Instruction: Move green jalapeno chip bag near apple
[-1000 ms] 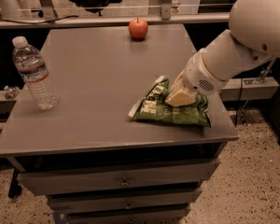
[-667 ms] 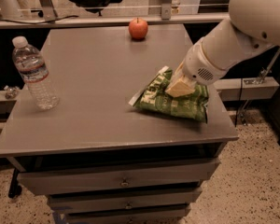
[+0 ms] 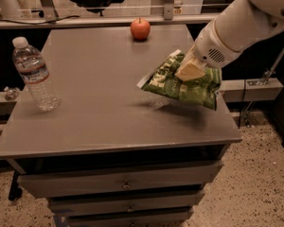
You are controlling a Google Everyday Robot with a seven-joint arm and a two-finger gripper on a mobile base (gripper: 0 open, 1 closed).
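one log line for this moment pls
phase: carry | hand: shut on green jalapeno chip bag, held above table, right side | apple: far edge, apart from bag | water bottle: upright, left

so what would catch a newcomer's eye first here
The big white arm reaching in from the right, its end effector clamped on a green chip bag held just above the grey table on its right side. Next, the red apple alone at the table's far edge, and a clear water bottle standing upright near the left edge.
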